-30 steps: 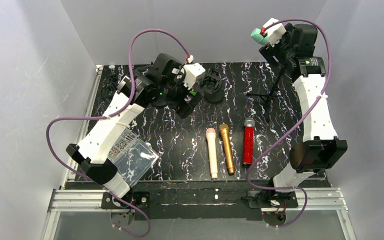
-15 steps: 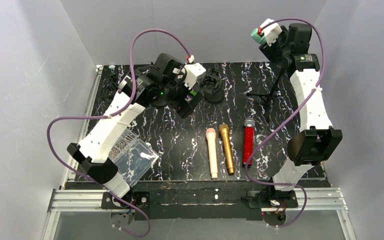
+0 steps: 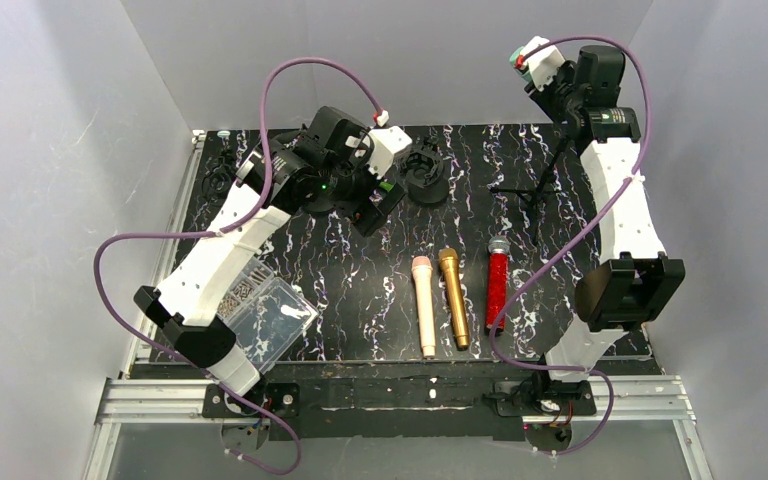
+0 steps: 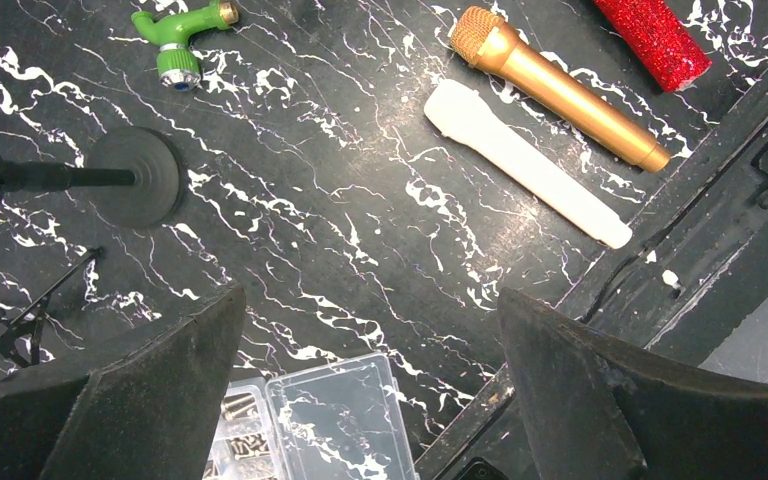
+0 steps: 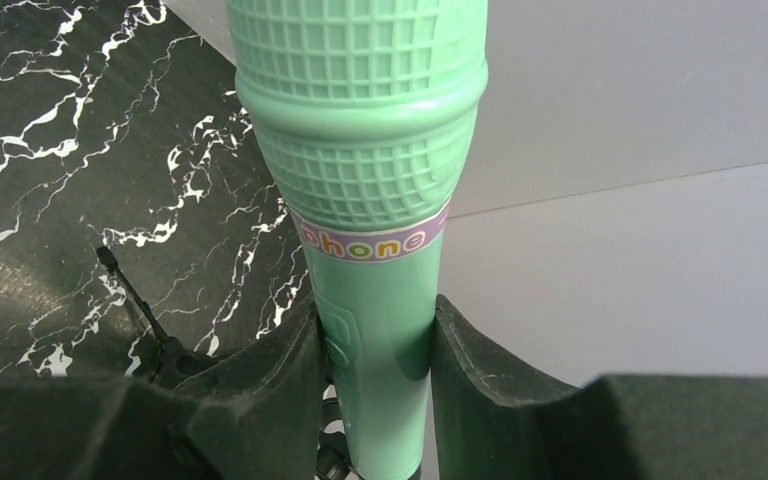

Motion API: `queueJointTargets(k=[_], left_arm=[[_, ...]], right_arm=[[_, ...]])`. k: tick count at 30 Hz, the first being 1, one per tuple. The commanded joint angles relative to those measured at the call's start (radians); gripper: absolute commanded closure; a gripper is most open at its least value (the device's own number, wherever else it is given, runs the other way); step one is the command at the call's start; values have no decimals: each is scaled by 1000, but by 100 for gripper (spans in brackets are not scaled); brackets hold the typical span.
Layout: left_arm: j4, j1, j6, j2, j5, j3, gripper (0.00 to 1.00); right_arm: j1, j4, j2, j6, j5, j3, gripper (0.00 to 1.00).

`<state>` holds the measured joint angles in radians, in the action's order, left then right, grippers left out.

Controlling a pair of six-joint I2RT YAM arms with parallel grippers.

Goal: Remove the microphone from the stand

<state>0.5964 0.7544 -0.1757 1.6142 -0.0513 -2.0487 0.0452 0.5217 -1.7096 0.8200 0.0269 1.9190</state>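
Note:
The mint-green toy microphone point(image 5: 365, 150) stands upright, its handle running down into the black clip of the stand point(image 3: 538, 188), a thin tripod at the back right of the table. My right gripper point(image 5: 375, 335) is shut on the handle just under the purple band, both fingers point(image 5: 270, 380) pressed against it. From above, only a sliver of the microphone's head point(image 3: 512, 61) shows beside the right wrist. My left gripper point(image 4: 370, 300) hangs open and holds nothing over the left middle of the table point(image 3: 360, 290).
Pink point(image 3: 424, 300), gold point(image 3: 453, 295) and red point(image 3: 497, 285) microphones lie side by side in the middle. A clear parts box point(image 3: 265, 315) sits front left. A round-based black holder point(image 3: 427, 175) stands at the back, and a green tap point(image 4: 180, 30) lies near it.
The right gripper's jaws have come together onto the green microphone's handle, and that wrist shifted slightly toward the back wall. The left arm has stayed still.

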Motion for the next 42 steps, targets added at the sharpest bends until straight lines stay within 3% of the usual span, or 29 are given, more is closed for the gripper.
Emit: queueJointTargets(k=[1, 25, 42], left_arm=[[32, -4, -11, -11, 11, -5, 2], [28, -5, -12, 0, 16, -19, 2], [3, -6, 2, 18, 5, -9, 2]], right_arm=[[-2, -80, 72, 41, -11, 47, 99], [107, -45, 162, 131, -55, 124, 99], [149, 89, 206, 13, 43, 302, 99]])
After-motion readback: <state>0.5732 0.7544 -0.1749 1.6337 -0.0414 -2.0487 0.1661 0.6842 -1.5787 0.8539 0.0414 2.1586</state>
